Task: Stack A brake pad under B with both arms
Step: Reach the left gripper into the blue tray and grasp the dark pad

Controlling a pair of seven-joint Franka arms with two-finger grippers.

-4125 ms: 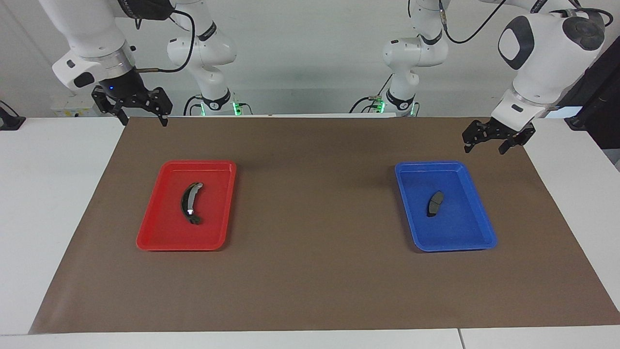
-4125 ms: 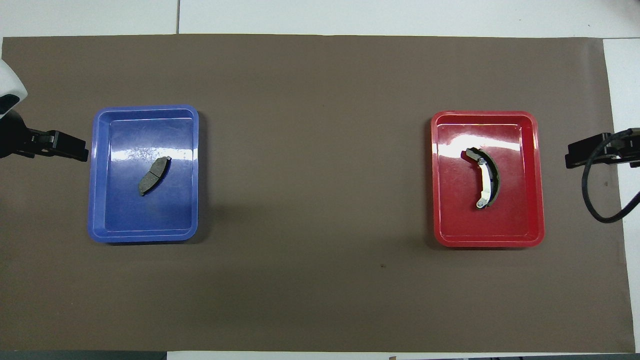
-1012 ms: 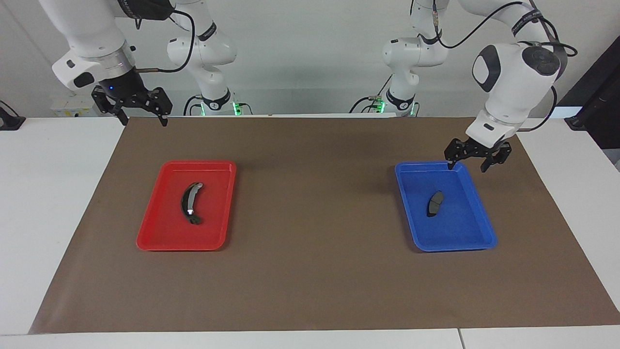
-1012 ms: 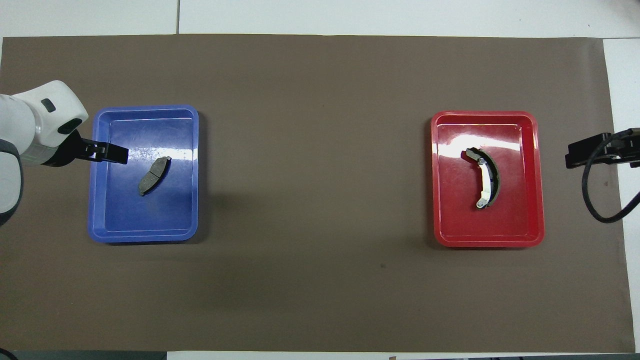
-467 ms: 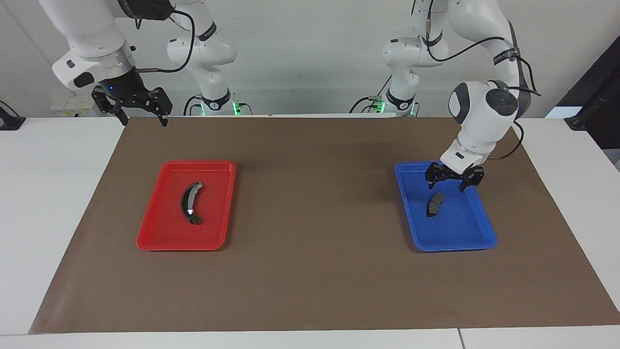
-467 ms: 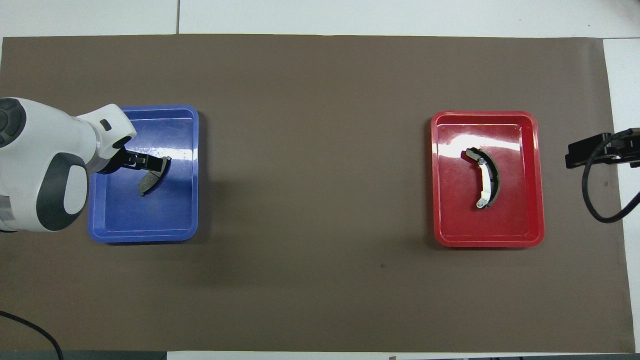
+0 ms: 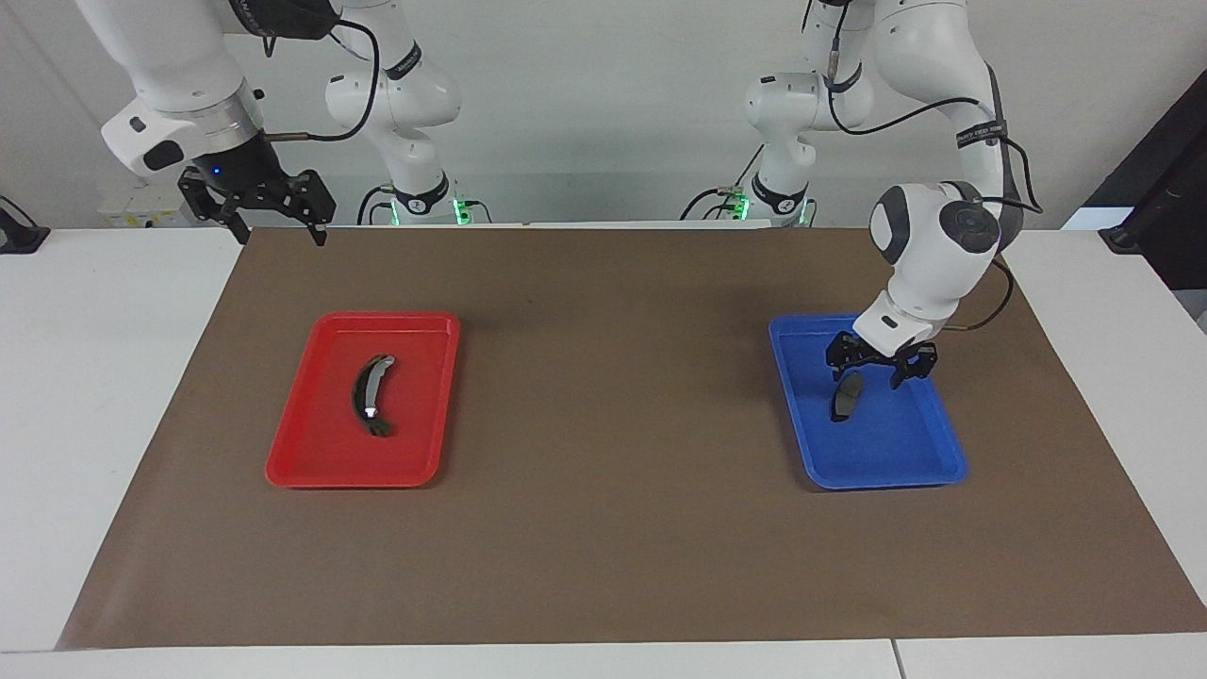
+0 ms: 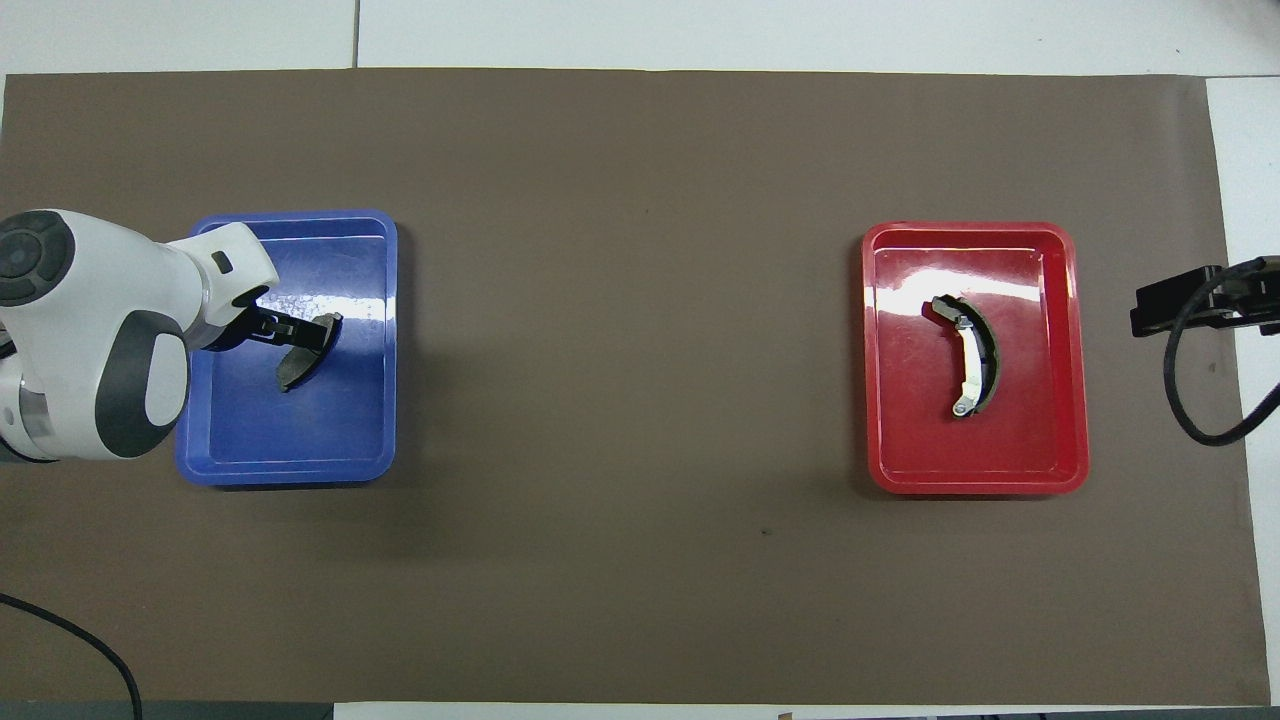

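A robotics lab: two white arms [image 7: 943,236] at a paper-covered table [image 7: 603,566]

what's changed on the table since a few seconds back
The left claw swung in from beside the blue tray and came down, open, over the end of the short brake pad farther from the robots; nothing is gripped yet. The right claw, the curved brake shoe and the red tray stayed put.

Open mat [image 7: 613,424] between two trays [image 7: 364,401]
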